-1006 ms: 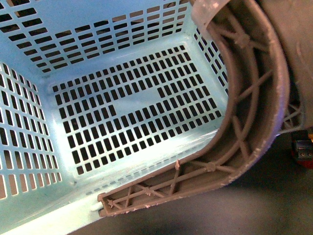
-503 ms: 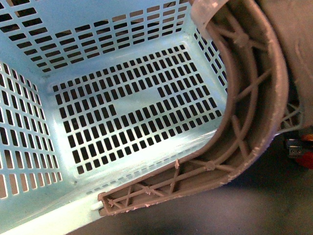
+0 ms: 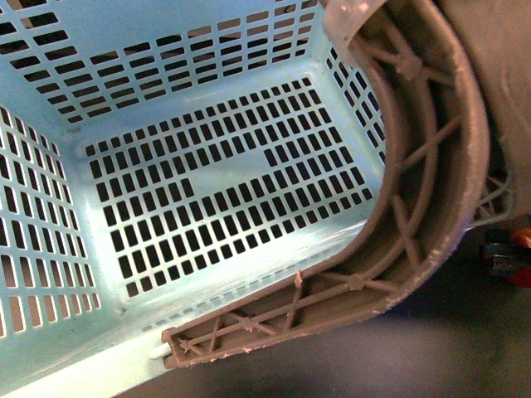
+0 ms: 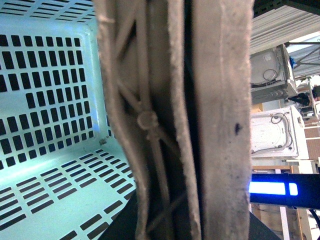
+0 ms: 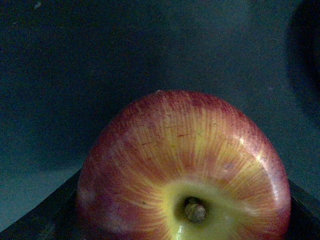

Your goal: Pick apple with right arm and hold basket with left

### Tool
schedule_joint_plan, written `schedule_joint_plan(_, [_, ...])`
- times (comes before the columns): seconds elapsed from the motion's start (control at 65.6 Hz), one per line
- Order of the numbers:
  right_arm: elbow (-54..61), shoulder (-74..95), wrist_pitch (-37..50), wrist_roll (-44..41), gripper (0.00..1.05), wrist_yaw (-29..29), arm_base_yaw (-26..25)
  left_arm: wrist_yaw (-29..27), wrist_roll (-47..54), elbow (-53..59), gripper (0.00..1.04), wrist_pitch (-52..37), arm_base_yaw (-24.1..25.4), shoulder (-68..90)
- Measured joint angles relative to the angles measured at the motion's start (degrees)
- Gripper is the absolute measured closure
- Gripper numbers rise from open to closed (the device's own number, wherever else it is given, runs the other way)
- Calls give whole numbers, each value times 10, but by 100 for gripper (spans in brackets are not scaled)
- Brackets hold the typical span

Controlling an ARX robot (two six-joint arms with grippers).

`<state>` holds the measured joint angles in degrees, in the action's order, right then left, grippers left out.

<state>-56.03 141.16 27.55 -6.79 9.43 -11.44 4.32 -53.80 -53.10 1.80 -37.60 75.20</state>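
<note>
The light teal slotted basket (image 3: 99,365) fills the front view, and nothing lies on its floor. Its brownish-grey latticed handle (image 3: 431,166) curves down the right side. In the left wrist view the handle (image 4: 220,125) runs through the middle, close to the camera, with the basket's floor (image 4: 45,165) beside it. My left gripper (image 4: 190,231) is shut on the handle, and only dark jaw corners show. In the right wrist view my right gripper (image 5: 180,222) is shut on the red apple (image 5: 185,160), whose yellow stem patch faces the camera.
A dark teal surface lies behind the apple. A dark tabletop (image 3: 398,356) shows below the basket. A small red and blue bit (image 3: 513,253) shows at the right edge; I cannot tell what it is. White appliances (image 4: 272,135) and a lit blue bar (image 4: 272,189) stand beyond the handle.
The basket has shifted very slightly in the front view. The small red and blue bit at the right edge has moved a little.
</note>
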Motion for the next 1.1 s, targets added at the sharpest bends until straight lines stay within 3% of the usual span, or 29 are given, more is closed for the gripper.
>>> schedule_joint_plan(0.35, [114,-154,34,-33,24,-77,-23,0,0,0,89,0,0,0])
schedule_joint_plan(0.655, [175,-456,-86,0,24,-210,-31,0,0,0,89,0,0,0])
schedule_joint_plan(0.96, [162,-712,-178,52,24,-232,34,0,0,0,89,0,0,0])
schedule_joint_plan(1.097, [158,-779,-197,81,24,-220,103,0,0,0,89,0,0,0])
